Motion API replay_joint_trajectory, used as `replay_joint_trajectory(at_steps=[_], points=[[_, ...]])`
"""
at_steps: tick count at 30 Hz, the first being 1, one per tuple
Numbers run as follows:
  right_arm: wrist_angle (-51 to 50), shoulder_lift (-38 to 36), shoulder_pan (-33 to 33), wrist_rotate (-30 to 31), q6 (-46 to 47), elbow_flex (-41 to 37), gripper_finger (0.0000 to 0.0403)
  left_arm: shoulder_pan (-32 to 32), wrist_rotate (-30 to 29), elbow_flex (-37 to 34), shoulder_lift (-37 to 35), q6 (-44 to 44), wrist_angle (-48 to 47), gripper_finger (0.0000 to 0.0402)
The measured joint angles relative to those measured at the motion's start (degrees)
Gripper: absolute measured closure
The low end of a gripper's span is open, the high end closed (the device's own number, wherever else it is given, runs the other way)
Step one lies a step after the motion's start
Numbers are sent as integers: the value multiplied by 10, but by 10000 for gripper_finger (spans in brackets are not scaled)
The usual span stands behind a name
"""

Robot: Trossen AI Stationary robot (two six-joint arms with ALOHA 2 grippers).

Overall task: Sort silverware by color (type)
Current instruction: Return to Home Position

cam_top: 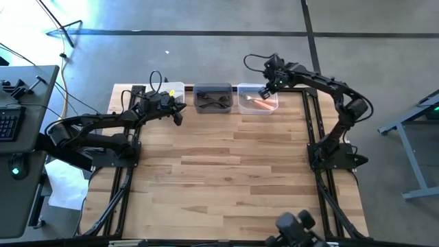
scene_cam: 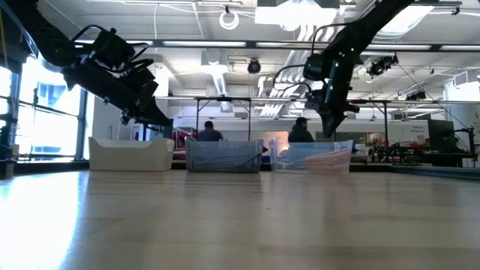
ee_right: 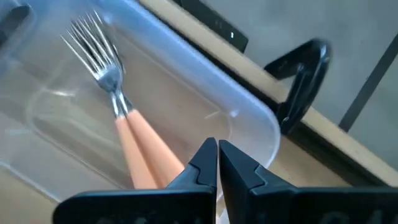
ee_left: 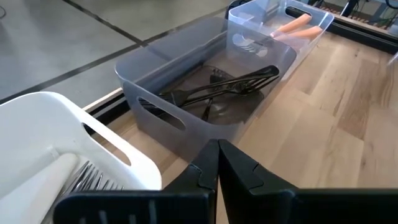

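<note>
Forks show only inside the bins from overhead; I can spot none loose on the bench (cam_top: 226, 171). The right tool (cam_top: 264, 91) hangs over the clear bin (cam_top: 276, 107) at the far edge. The orange forks (cam_top: 255, 103) lie slantwise in that bin, right beneath the tool. The left tool (cam_top: 177, 115) sits just in front of the white bin (cam_top: 175, 87). It is beside the grey bin (cam_top: 212, 89) that holds the black forks (cam_top: 212, 103).

From bench height, the right tool points down, its tips just above the clear bin's rim. The left tool hangs higher and tilted, above the gap between the white and grey bins.

Past the left arm's fingers, which meet with nothing between them, the black forks lie crossed in the grey bin ahead. A white fork (ee_left: 87, 177) shows its prongs in the white bin close by. The orange ones lie well beyond.

Past the right arm's fingers, likewise pressed together and empty, the orange forks lie below and ahead. Their handles point toward the tool and their prongs away from it.

My reading is that the sorting is done and both arms only need to draw back. The right one is nearest the forks and the bin wall, so it would do best to rise straight up before it swings toward its base.
</note>
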Motion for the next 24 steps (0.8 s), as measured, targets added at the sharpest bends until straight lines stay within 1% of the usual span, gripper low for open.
replay_joint_trajectory(at_steps=[5,11,18,20,24], points=[[-10,34,0,5,3,0,403,0,0,0,0,0,-1,401],[-48,48,-12,52,14,0,403,0,0,0,0,-1,-3,401],[-99,38,-34,126,22,0,403,0,0,0,0,-2,-3,401],[-109,29,-40,137,23,0,403,0,0,0,0,-2,-3,401],[-118,4,-53,141,20,-1,403,0,0,0,0,-2,-3,401]])
